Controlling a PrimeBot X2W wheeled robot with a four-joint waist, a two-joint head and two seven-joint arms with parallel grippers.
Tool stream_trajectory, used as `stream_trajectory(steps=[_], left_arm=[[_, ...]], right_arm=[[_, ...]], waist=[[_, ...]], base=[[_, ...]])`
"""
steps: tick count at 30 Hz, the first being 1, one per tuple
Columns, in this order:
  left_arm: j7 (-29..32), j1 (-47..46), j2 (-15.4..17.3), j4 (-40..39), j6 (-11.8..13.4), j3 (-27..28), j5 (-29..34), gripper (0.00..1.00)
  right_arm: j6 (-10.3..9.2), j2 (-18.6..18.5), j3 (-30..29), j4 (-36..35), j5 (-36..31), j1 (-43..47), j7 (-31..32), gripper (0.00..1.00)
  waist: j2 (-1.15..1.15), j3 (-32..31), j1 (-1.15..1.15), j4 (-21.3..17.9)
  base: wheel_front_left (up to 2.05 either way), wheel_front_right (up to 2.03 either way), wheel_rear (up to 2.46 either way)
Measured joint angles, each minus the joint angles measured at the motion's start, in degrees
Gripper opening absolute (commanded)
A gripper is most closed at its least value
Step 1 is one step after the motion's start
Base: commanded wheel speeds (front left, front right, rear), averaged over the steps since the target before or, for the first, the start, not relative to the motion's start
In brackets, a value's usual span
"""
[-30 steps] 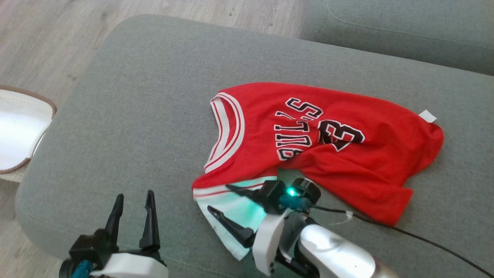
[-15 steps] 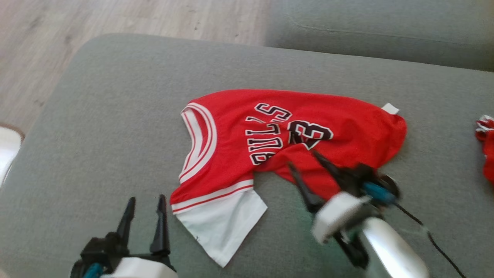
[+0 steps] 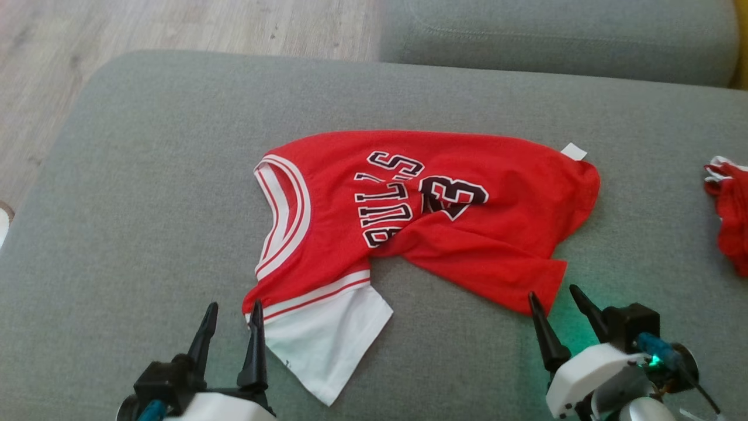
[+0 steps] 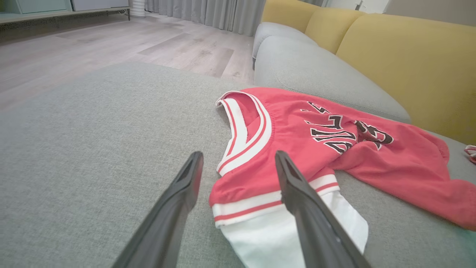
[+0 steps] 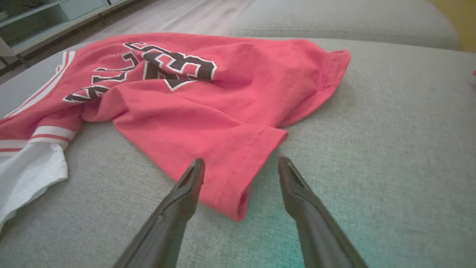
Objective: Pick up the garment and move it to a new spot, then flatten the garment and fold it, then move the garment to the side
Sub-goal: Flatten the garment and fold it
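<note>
Status: garment (image 3: 444,234) lies loose on the grey cushion (image 3: 175,175), nothing gripped. Left gripper (image 3: 234,307) fingers spread wide. Right gripper (image 3: 554,292) fingers also wide.

Position: in the left wrist view the striped band and white panel (image 3: 324,339) sit between the left fingers. The red hem corner (image 5: 238,193) sits between the right fingers, just ahead of the tips. Contact with the cloth: can't tell.

Progress (my read): can't tell whether the relocation is done. Flattening isn't. The lower body is bunched and lapped over part of the lettering, with creases across the chest. Fold and move-aside remain.

Materials: thin limp red jersey knit with a stitched hem, red-and-white striped trim at the neck opening, and black-and-white print. A small white tag (image 3: 574,152) sits at the corner far from the right fingers. The cushion is coarse woven upholstery with rounded edges and probably drags on the cloth. A second red item (image 3: 727,210) lies well off to the right fingers' outer side.
</note>
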Motion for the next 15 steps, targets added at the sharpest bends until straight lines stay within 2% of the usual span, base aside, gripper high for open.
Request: stream_trajectory(steps=[5, 6, 7, 8, 9, 15], left_arm=[[0.0, -0.6, 0.0, 0.5, 0.0, 0.1, 0.0, 1.0], [0.0, -0.6, 0.0, 0.5, 0.0, 0.1, 0.0, 1.0], [0.0, -0.9, 0.0, 0.6, 0.0, 0.1, 0.0, 1.0], [0.0, -1.1, 0.0, 0.7, 0.0, 0.3, 0.0, 1.0], [0.0, -1.2, 0.0, 0.7, 0.0, 0.4, 0.0, 1.0], [-0.1, -1.2, 0.0, 0.8, 0.0, 1.3, 0.0, 1.0]], right_arm=[[0.0, 0.0, 0.7, 4.6, 2.3, -1.8, 2.0, 1.0], [0.0, 0.0, 0.7, 4.6, 2.3, -1.8, 2.0, 0.82], [0.0, 0.0, 1.0, 5.3, 2.6, -2.5, 2.1, 0.55], [0.0, 0.0, 1.4, 5.8, 2.8, -3.2, 2.1, 0.18], [0.0, 0.0, 1.7, 6.2, 2.9, -3.9, 2.1, 0.0], [0.0, 0.0, 2.6, 4.2, 1.7, -6.5, 1.1, 0.0]], waist=[[0.0, 1.1, 0.0, 0.7], [0.0, 1.1, 0.0, 0.7], [0.0, 1.4, 0.0, 0.8], [0.0, 1.5, 0.0, 0.8], [0.0, 1.7, 0.0, 0.8], [0.0, 1.9, 0.0, -0.5]], base=[[0.0, 0.0, 0.0], [0.0, 0.0, 0.0], [0.0, 0.0, 0.0], [0.0, 0.0, 0.0], [0.0, 0.0, 0.0], [0.0, 0.0, 0.0]])
